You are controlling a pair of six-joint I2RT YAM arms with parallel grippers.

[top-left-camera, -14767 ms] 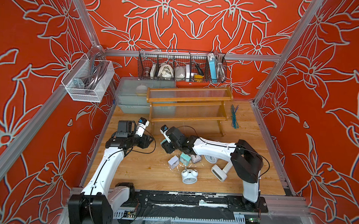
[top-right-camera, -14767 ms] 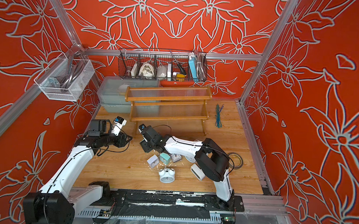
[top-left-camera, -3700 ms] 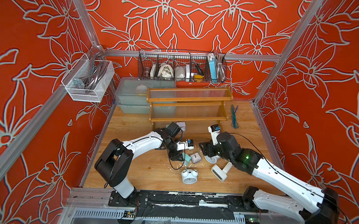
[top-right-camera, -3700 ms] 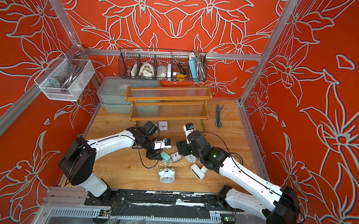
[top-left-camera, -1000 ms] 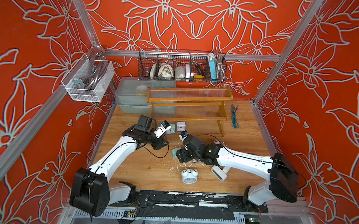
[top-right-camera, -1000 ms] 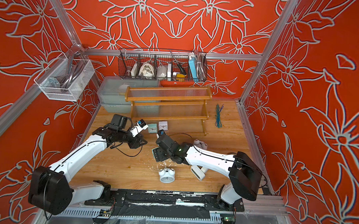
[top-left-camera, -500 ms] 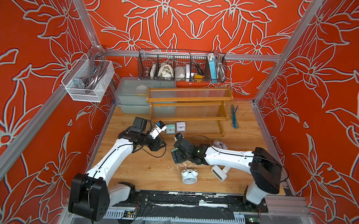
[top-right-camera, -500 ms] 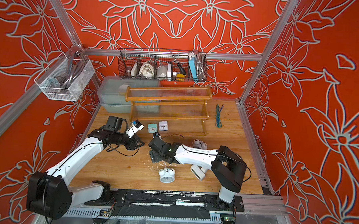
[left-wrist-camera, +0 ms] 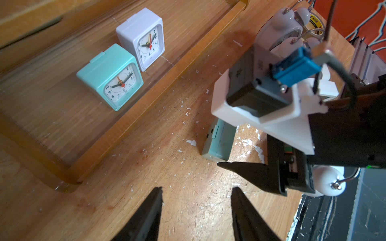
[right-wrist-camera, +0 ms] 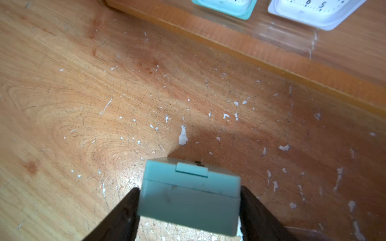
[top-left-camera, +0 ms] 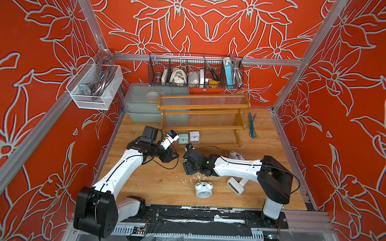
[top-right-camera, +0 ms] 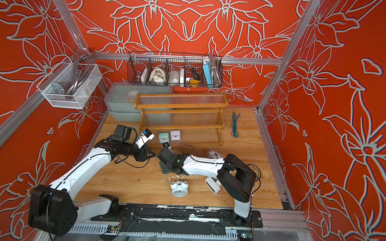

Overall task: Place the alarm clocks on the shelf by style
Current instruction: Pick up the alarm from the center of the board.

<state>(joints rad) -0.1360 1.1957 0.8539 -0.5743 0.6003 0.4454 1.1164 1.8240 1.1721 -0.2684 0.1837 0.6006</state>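
Wooden tabletop (top-left-camera: 153, 184): your right gripper (right-wrist-camera: 189, 188) pinches the teal clock (right-wrist-camera: 188, 206), presumably to join shelved square clocks (left-wrist-camera: 112, 81); left gripper (left-wrist-camera: 197, 188) parted, empty.

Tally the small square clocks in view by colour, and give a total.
Teal: 2, a teal clock on the bottom tier of the shelf and a second teal clock between the fingers of the right gripper
White: 1, a white square clock on the same tier
Total: 3
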